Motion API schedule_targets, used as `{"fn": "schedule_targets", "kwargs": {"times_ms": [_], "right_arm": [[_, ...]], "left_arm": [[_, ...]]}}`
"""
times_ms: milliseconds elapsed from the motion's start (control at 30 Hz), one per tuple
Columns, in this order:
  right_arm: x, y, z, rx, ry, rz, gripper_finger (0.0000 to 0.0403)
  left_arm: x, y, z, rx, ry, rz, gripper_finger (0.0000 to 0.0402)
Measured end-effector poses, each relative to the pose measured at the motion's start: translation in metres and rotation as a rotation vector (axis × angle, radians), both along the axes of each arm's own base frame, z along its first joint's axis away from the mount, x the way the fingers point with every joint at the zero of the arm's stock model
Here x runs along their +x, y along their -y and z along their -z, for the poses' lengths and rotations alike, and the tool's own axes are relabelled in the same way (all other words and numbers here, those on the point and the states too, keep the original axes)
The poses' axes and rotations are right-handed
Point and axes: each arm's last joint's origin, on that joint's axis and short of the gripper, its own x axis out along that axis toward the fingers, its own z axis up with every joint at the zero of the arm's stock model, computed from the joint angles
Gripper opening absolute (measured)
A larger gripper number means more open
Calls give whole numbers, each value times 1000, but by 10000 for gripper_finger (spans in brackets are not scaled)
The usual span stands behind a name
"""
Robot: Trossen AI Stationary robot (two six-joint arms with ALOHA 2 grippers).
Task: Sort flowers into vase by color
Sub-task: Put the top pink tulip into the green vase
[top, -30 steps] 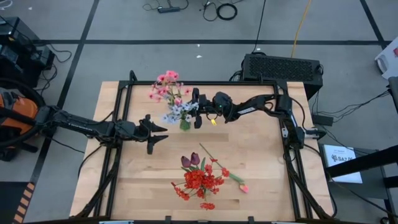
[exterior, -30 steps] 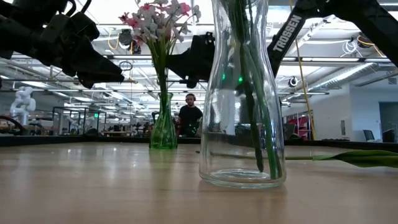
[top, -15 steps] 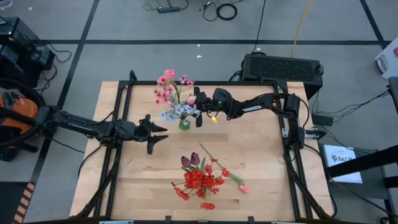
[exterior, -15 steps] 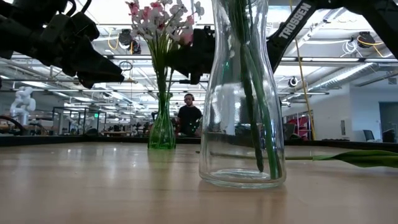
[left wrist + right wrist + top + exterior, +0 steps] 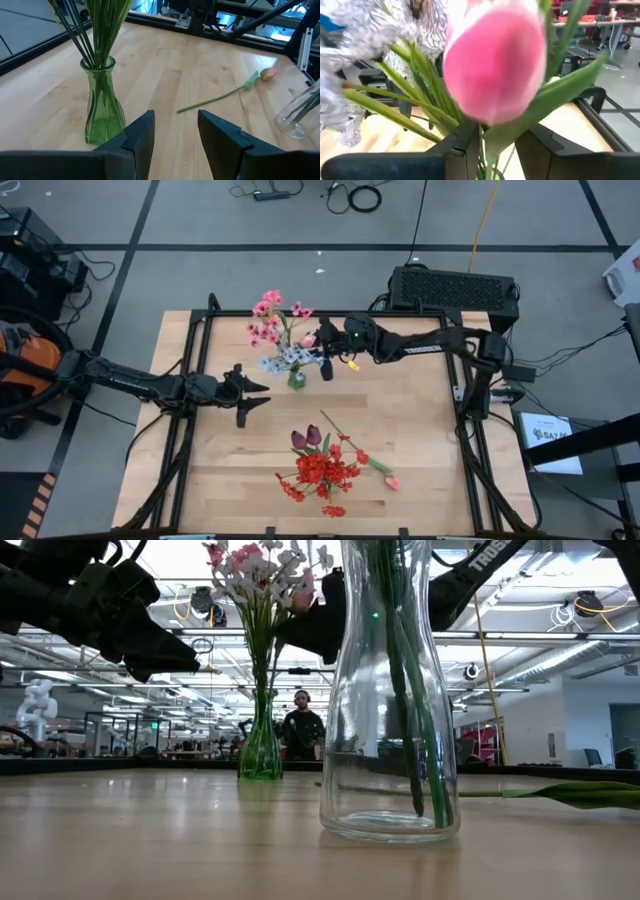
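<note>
- Above the far middle of the table (image 5: 420, 430), the right pincer (image 5: 495, 145) sits just beside the green vase's bouquet. Its fingers stand apart with the stem of a pink tulip (image 5: 495, 65) running down between them. The gap looks wider than the stem, so it seems loose rather than pinched, though the bloom hides much.
- The tulip will handle light, with a thin springy stem and a soft head. Take it on the bare stem under the leaf, never on the bloom, which would crush or slip.
- Its stem appears to drop in among the pink blossoms and pale sprigs in the green vase (image 5: 297, 380), a narrow-necked, tippy thing that a sideways tug could topple.
- The left pincer (image 5: 175, 130) waits part open and empty, near that vase's other side.
- Nearer the front edge, red clusters (image 5: 318, 468) and maroon tulips (image 5: 307, 439) stand in a clear vase (image 5: 390, 740).
- One pink bud (image 5: 268, 74) lies flat on the table; pick it mid-stem.
</note>
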Motion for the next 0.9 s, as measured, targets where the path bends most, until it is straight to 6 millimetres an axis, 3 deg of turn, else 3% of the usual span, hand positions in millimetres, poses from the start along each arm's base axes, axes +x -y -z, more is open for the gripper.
{"fn": "schedule_targets", "kwargs": {"times_ms": [467, 733, 900], "right_arm": [[-36, 11, -26, 20, -209, 167, 107], [-33, 1, -39, 1, -120, 141, 107], [-27, -4, -35, -19, -112, 133, 107]], "left_arm": [[0, 0, 0, 30, -4, 9, 157], [0, 0, 0, 76, -10, 22, 157], [0, 0, 0, 81, -11, 24, 157]]}}
